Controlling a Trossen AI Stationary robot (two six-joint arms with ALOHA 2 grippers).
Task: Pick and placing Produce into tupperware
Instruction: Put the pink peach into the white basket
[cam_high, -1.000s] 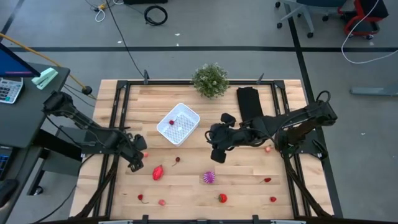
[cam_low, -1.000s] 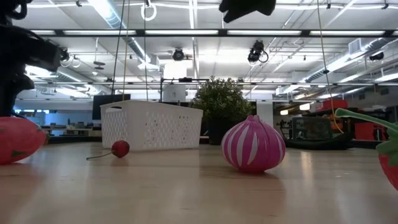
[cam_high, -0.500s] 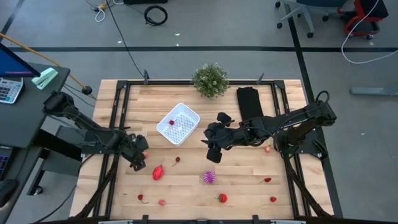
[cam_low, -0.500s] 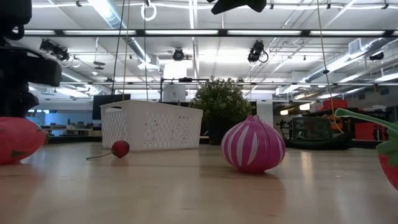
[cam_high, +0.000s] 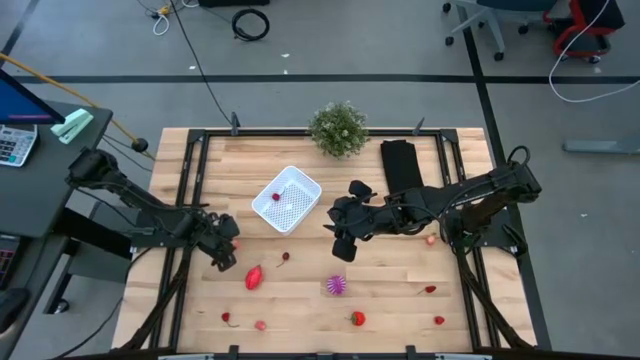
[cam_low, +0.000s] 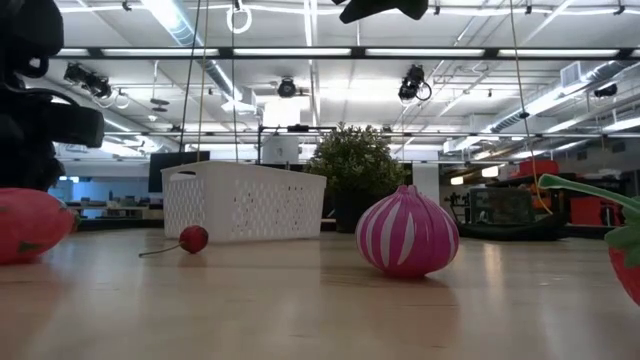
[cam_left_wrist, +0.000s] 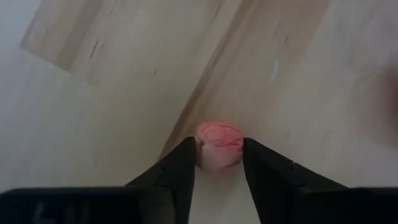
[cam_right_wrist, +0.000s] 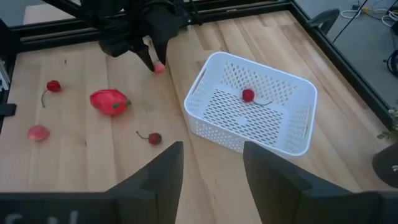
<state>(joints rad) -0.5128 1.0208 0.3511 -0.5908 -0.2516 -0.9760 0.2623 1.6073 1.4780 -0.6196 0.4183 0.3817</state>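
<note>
The white tupperware (cam_high: 287, 199) stands left of the table's centre and holds one red cherry (cam_right_wrist: 248, 95). My left gripper (cam_left_wrist: 219, 157) is near the table's left edge, shut on a small pinkish piece of produce (cam_high: 234, 249). My right gripper (cam_high: 340, 240) hovers open, high over the table's middle, right of the tupperware (cam_right_wrist: 249, 106). Loose on the wood lie a red pepper (cam_high: 254, 277), a cherry (cam_high: 284, 258), the spiky purple piece (cam_high: 337, 286), a strawberry (cam_high: 357, 319) and several smaller red and pink pieces along the near side. My left gripper pinches the pinkish piece (cam_left_wrist: 219, 146) between its two fingers (cam_left_wrist: 181, 167), one on either side of it, with its rounded top showing past their free ends. Whether it is lifted clear of the wood, I cannot tell.
A green potted plant (cam_high: 338, 128) and a black folded cloth (cam_high: 402, 165) sit at the far edge. A pink piece (cam_high: 431, 239) lies under my right arm. Black rails frame the table. Bare wood lies between the tupperware and my left gripper.
My right gripper has moved a little toward the table's left, closer to the tupperware, staying open. My left gripper has come down to the pinkish piece.
</note>
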